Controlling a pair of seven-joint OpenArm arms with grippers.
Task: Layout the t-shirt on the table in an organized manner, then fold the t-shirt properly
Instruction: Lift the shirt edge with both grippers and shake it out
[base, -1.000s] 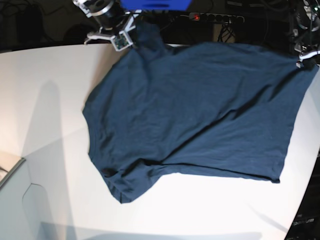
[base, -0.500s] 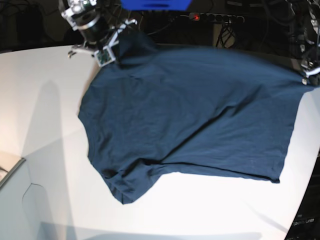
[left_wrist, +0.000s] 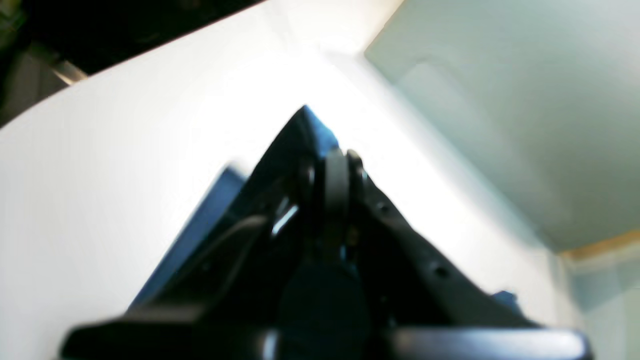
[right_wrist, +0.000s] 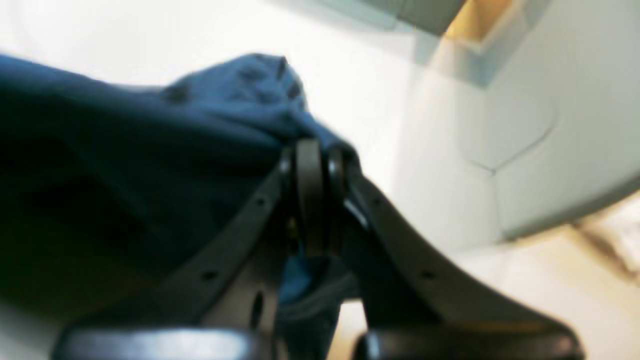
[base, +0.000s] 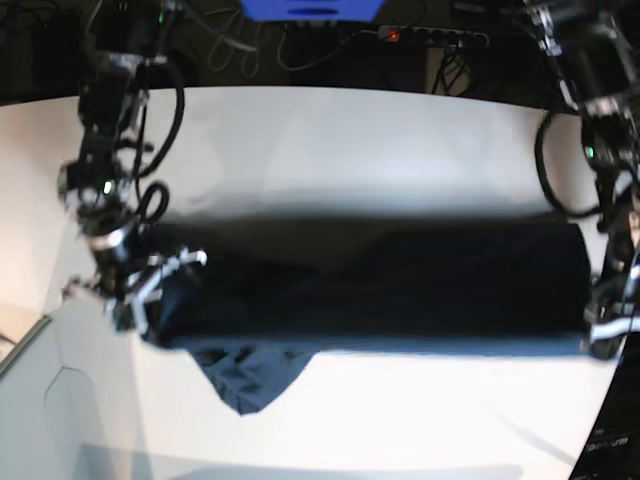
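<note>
Both wrist views blurry, base view smeared too, so the white label mark can't be made out. Left gripper (left_wrist: 336, 172) clenched on a t-shirt (base: 380, 285) edge. Right gripper (right_wrist: 312, 165) clamped on bunched fabric. T-shirt stretched betw. both arms across the table (base: 330, 140), one crumpled corner trailing at the near side.

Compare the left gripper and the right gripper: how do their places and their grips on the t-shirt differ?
In the base view the left gripper is at the table's right edge; the right gripper is at the left. More t-shirt bunches beside the right gripper than by the left. Both are shut on the shirt.
</note>
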